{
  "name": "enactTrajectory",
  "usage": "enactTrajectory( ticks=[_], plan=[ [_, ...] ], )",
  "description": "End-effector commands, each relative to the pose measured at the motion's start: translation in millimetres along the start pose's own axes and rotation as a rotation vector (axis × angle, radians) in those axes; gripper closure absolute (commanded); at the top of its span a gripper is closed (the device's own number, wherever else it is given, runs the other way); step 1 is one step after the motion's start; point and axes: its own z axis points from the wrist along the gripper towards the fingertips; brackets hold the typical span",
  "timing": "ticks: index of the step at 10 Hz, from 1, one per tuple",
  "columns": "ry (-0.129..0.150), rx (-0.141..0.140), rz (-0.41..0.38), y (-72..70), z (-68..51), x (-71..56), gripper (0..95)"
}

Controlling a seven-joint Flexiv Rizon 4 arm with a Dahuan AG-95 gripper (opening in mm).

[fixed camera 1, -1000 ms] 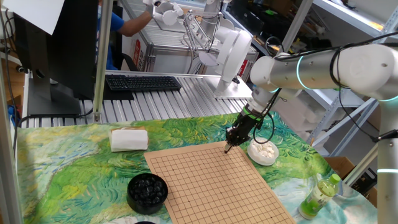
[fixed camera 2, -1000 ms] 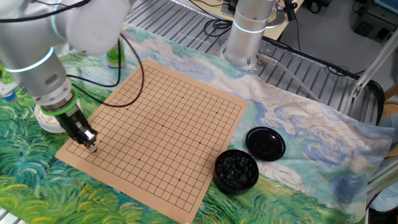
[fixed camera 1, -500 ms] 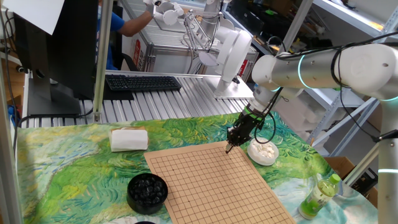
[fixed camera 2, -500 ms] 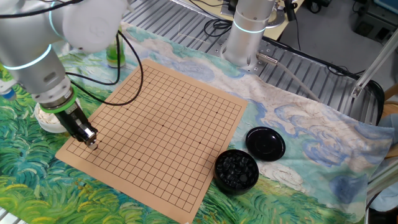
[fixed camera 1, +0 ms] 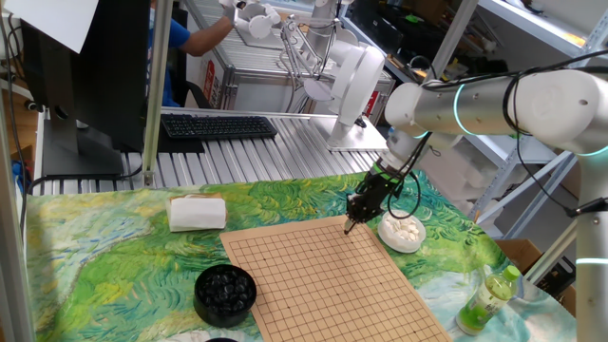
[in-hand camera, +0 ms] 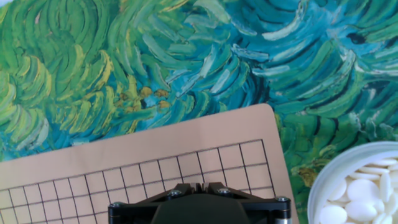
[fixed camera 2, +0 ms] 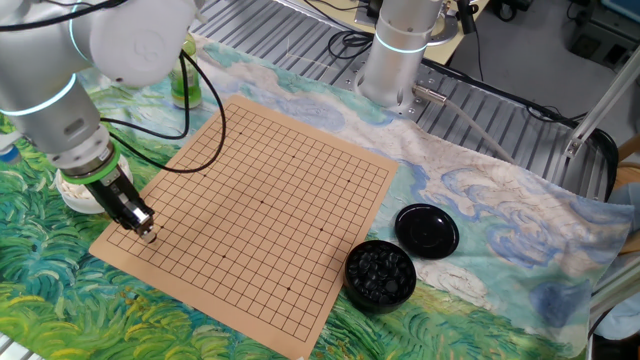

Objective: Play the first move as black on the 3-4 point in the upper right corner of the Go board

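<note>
Pincer tip down at a corner of the tan wooden Go board (fixed camera 2: pixel 255 205).

Left to right in the other fixed view, all placed from the board: the white bowl of white stones (fixed camera 2: pixel 78 192) sits just beside its left corner; the black pincer (fixed camera 2: pixel 147 236), jaws together, points down over the grid near that corner, and whether a black stone sits between the tips cannot be told; the round black bowl of glossy black stones (fixed camera 2: pixel 380 273) lies just off the middle of the board's right edge, with its flat black lid (fixed camera 2: pixel 427 229) beyond, on the green painted cloth (fixed camera 2: pixel 500 250) covering the worktop.
</note>
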Motion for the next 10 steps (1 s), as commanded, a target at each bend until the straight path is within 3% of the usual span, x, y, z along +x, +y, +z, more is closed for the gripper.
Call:
enactTrajectory(
  ticks=[1,10],
  plan=[
    [0.003,-0.012,0.001,0.5,0.5,-1.3,95.0],
    [0.01,0.002,-0.002,2.3,3.8,-0.3,95.0]
  ],
)
